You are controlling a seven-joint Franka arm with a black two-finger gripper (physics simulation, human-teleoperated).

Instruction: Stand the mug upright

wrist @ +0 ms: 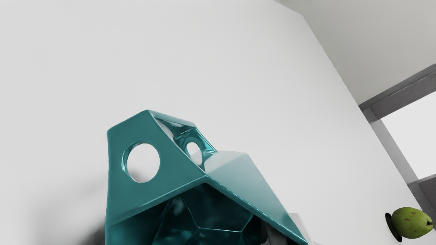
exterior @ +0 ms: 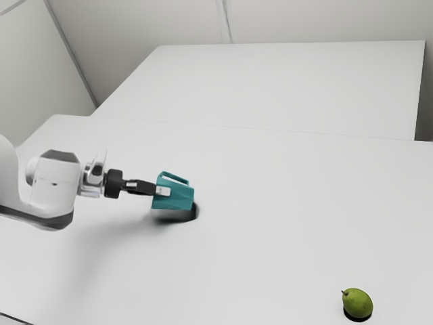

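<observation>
In the exterior view the gripper (exterior: 161, 191) reaches in from the left, its pale fingertips at the near end of the teal mug (exterior: 177, 196). The mug lies on its side in the air, handle upward and slightly tilted, with a dark shadow below it. In the wrist view the faceted mug (wrist: 143, 200) shows its open mouth toward my hand. The gripper (wrist: 287, 234) is shut on the mug's wall, one finger inside the mouth and the other outside. The fingers' lower parts are cut off.
A green pear-like fruit (exterior: 357, 302) rests on the white table (exterior: 284, 203) near the exterior view's lower right, well apart from the mug. Another white surface (exterior: 270, 81) stands behind the table, before the wall.
</observation>
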